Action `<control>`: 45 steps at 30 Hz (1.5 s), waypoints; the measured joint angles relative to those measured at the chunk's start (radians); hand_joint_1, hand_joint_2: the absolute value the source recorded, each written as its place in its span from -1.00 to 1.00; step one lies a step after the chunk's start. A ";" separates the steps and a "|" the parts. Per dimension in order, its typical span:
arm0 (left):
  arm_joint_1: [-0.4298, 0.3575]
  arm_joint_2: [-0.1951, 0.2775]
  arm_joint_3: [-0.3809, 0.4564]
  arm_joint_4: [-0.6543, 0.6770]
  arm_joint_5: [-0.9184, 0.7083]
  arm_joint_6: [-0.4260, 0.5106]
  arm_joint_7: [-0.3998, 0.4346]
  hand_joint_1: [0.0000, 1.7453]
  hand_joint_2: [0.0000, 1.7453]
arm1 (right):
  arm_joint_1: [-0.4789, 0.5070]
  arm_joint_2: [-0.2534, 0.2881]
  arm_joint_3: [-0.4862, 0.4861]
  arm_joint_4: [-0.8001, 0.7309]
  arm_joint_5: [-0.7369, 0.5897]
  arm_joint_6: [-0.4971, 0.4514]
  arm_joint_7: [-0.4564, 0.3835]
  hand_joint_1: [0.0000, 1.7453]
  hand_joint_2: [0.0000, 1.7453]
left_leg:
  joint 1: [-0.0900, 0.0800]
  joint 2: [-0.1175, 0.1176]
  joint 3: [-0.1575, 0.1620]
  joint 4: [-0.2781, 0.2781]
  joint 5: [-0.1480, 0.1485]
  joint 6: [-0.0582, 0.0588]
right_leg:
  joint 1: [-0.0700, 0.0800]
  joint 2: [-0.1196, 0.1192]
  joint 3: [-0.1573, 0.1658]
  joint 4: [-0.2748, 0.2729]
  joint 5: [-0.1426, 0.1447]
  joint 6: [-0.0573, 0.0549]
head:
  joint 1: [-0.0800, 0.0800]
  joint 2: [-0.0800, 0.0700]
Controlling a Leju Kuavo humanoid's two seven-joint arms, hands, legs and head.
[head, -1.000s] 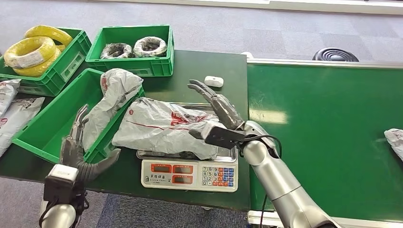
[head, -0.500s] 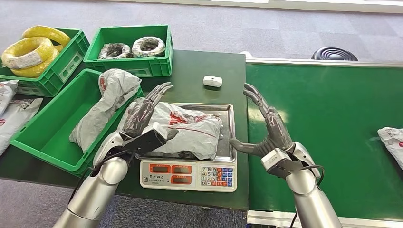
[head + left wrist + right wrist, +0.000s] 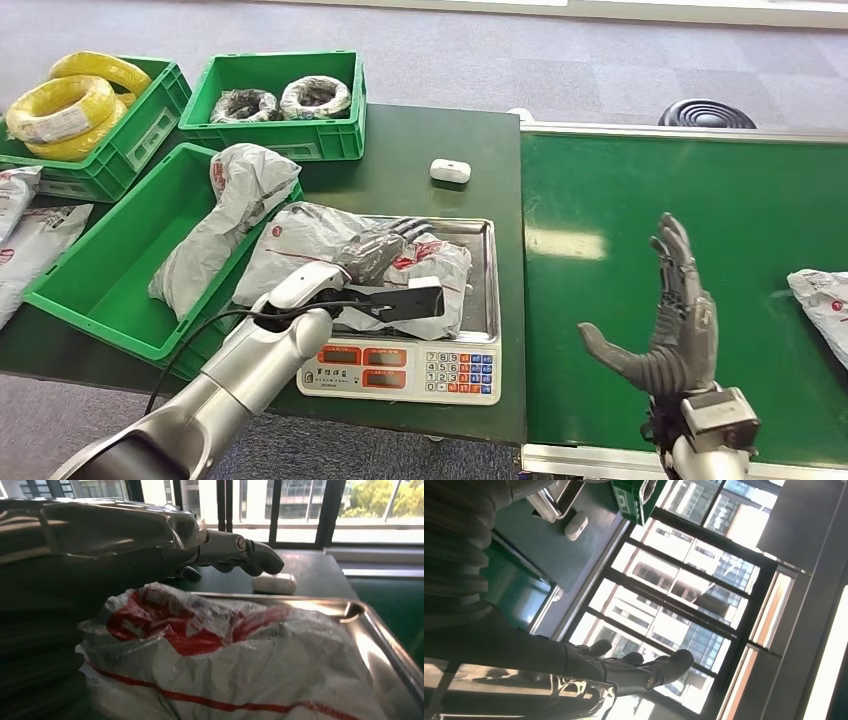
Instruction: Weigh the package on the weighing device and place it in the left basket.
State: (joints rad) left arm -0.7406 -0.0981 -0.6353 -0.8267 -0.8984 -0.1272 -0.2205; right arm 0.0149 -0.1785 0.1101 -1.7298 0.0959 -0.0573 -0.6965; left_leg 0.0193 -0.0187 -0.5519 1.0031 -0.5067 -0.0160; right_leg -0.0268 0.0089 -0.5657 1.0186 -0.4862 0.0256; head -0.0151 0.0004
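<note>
Conveyor belt (image 3: pixel 700 200): a green surface is seen to the right of the tabletop; a grey-white bag (image 3: pixel 822 297) lies at its far right edge.
Tabletop (image 3: pixel 420 135): dark green; the crates and the scale are carried on it.
Left basket (image 3: pixel 100 270): a green crate at the tabletop's left; one grey-white bag (image 3: pixel 215 225) with red print is draped over its right wall.
Far crates: one (image 3: pixel 110 150) is filled with yellow coiled wire, the other (image 3: pixel 285 140) with two wrapped dark coils.
Weighing device (image 3: pixel 400 368): a steel tray (image 3: pixel 482 280) is mounted over a front panel with orange display windows and a coloured keypad; the characters on the panel are too small to be read.
Package (image 3: pixel 310 240): a crumpled grey-white bag with red markings, laid on the tray and overhanging its left side. The red print is seen closer in the left wrist view (image 3: pixel 225 670), but no word can be made out.
Left robot hand (image 3: pixel 385 250): laid on top of the package, fingers stretched forward; whether anything is gripped cannot be told. In the left wrist view its fingers (image 3: pixel 240 555) are seen extended above the bag.
Right robot hand (image 3: pixel 670 330): raised over the conveyor belt, fingers spread, nothing held.
Small white case (image 3: pixel 450 171): placed on the tabletop behind the tray; it is shown also in the left wrist view (image 3: pixel 274 583) and the right wrist view (image 3: pixel 575 525).
</note>
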 joint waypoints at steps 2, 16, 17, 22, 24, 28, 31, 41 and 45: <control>-0.049 -0.019 -0.037 0.098 -0.013 -0.046 0.002 0.88 1.00 | 0.052 0.003 -0.035 -0.049 -0.019 -0.015 -0.002 -1.00 1.00 | 0.000 0.001 0.001 0.000 0.000 0.000 | 0.000 0.001 0.000 0.000 0.000 0.000 | 0.000 0.000; -0.212 -0.074 -0.151 0.363 -0.021 -0.161 -0.004 1.00 1.00 | 0.121 0.033 -0.098 -0.127 -0.022 -0.018 -0.002 -1.00 1.00 | 0.000 0.003 0.015 -0.002 0.000 0.001 | 0.000 0.003 0.016 0.000 0.001 0.001 | 0.000 0.000; -0.217 -0.073 -0.151 0.367 -0.009 -0.159 -0.009 1.00 1.00 | 0.118 0.036 -0.098 -0.125 -0.018 -0.019 -0.002 -1.00 1.00 | 0.000 0.003 0.015 -0.002 0.000 0.001 | 0.001 0.003 0.016 0.000 0.001 0.001 | 0.000 0.000; -0.216 -0.047 -0.115 0.335 0.054 0.020 -0.022 1.00 1.00 | 0.111 0.047 -0.095 -0.117 -0.013 -0.020 -0.002 -1.00 1.00 | 0.001 0.004 0.012 -0.001 0.002 0.000 | 0.001 0.004 0.011 0.001 0.002 0.000 | 0.000 0.000; -0.197 -0.018 -0.078 0.250 0.048 0.144 0.007 1.00 1.00 | 0.111 0.054 -0.095 -0.114 -0.006 -0.007 -0.002 -1.00 1.00 | 0.001 0.004 0.009 -0.001 0.003 0.000 | 0.001 0.004 0.007 0.001 0.002 0.000 | 0.000 0.000; -0.164 0.047 0.032 -0.022 -0.036 0.317 0.098 1.00 1.00 | 0.108 0.072 -0.094 -0.102 0.016 0.012 -0.002 -1.00 1.00 | 0.001 0.004 0.004 -0.001 0.003 0.000 | 0.001 0.004 0.003 0.001 0.002 0.000 | 0.000 0.000; -0.151 0.091 0.129 -0.205 -0.097 0.378 0.144 1.00 1.00 | 0.116 0.083 -0.093 -0.096 0.022 0.006 -0.002 -1.00 1.00 | 0.001 0.005 0.001 -0.001 0.003 0.000 | 0.001 0.004 -0.001 0.001 0.002 0.000 | 0.000 0.000; -0.144 0.200 0.402 -0.450 -0.360 0.493 0.345 0.95 1.00 | 0.161 0.107 -0.095 -0.099 0.030 -0.014 -0.001 -1.00 1.00 | 0.001 0.007 -0.001 -0.002 0.003 0.000 | 0.001 0.006 -0.003 0.001 0.002 0.000 | 0.000 0.000; -0.142 0.278 0.554 -0.425 -0.339 0.331 0.379 0.92 1.00 | 0.186 0.122 -0.108 -0.115 0.043 -0.019 0.009 -1.00 1.00 | 0.001 0.009 0.000 -0.002 0.003 0.000 | 0.001 0.008 -0.005 0.002 0.002 0.000 | 0.000 0.000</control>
State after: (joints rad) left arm -0.8829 0.1804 -0.0818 -1.2521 -1.2374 0.2042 0.1586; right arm 0.2005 -0.0568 0.0026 -1.8450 0.1390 -0.0766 -0.6874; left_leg 0.0205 -0.0102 -0.5522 1.0012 -0.5040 -0.0162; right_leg -0.0253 0.0168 -0.5705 1.0208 -0.4840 0.0254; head -0.0151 0.0004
